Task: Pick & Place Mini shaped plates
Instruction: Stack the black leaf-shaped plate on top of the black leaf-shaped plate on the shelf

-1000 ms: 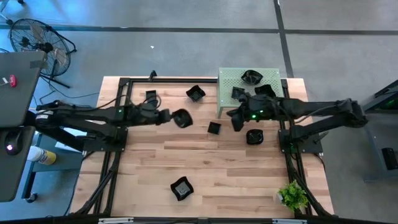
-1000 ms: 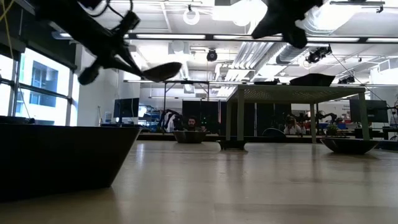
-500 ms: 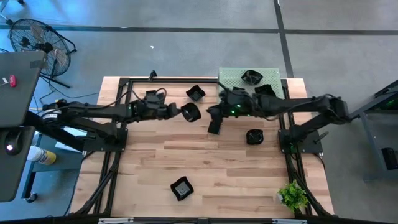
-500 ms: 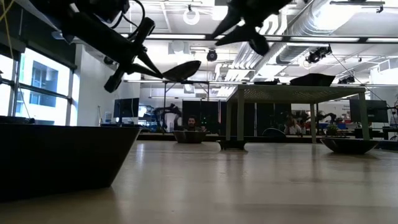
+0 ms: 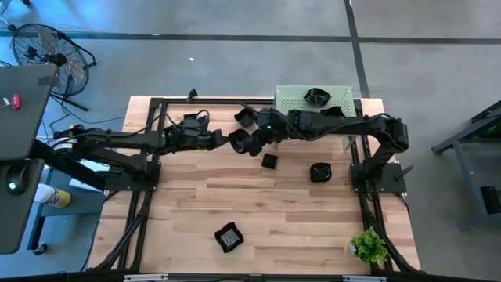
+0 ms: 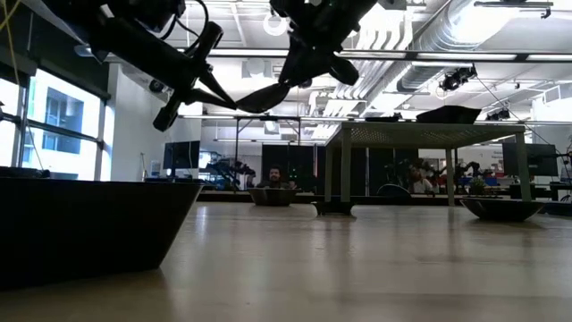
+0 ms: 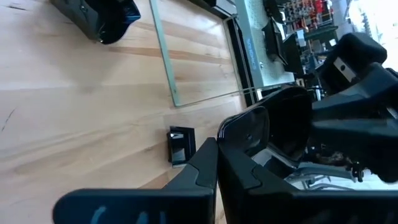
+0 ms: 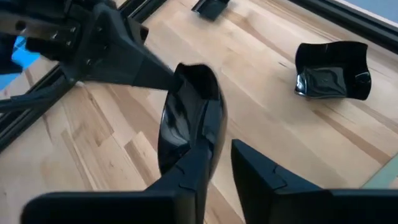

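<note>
Mini shaped plate (image 5: 239, 142), pinched by its rim in the closed left gripper (image 5: 223, 141), hangs above the table beside the green stand (image 5: 291, 102) as the part-open right gripper (image 5: 254, 143) straddles its opposite edge, apparently for a handover.

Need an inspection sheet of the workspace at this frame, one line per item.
Surface: light wooden tabletop, no spills seen.
Job's things: glossy black rounded plate held in the air; four more on the wood, including a black square plate; two on the pale green perforated stand.
Clutter: small green plant, at a table corner on the right arm's side.
End effectors: left end effector shut on the plate's rim; right end effector open at the same plate.
Cables: cable loop at the left arm.
Surroundings: floor fan; person beyond the table.
</note>
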### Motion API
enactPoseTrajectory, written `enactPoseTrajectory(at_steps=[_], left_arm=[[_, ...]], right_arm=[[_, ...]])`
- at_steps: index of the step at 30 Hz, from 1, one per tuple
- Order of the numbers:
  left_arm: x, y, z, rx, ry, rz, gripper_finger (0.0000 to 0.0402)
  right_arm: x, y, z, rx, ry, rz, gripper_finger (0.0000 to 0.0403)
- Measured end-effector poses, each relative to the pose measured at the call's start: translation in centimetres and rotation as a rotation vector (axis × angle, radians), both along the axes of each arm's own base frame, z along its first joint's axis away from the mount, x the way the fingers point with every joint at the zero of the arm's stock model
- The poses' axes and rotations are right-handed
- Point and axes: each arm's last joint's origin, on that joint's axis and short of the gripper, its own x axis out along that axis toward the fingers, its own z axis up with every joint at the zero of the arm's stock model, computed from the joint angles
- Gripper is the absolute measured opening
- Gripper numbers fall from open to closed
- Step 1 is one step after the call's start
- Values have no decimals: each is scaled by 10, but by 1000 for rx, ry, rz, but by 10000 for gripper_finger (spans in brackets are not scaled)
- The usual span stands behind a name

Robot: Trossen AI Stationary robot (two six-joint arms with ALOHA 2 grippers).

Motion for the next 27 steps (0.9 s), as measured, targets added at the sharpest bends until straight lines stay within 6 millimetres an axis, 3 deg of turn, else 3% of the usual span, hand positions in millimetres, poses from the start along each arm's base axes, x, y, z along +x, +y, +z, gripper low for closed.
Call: enactPoseTrajectory(at_steps=[6, 15, 21, 27], left_arm=[[1, 0, 2, 24, -12, -16, 0], [2, 0, 5, 69, -40, -51, 9], [2, -1, 8, 85, -57, -78, 58], [-5, -2, 17, 166, -69, -75, 116]], right_arm=[[-1, -3, -1, 12, 9, 2, 9], [-2, -5, -1, 16, 13, -2, 3], [-15, -15, 12, 12, -2, -20, 2], [-50, -33, 39, -24, 8, -56, 1]])
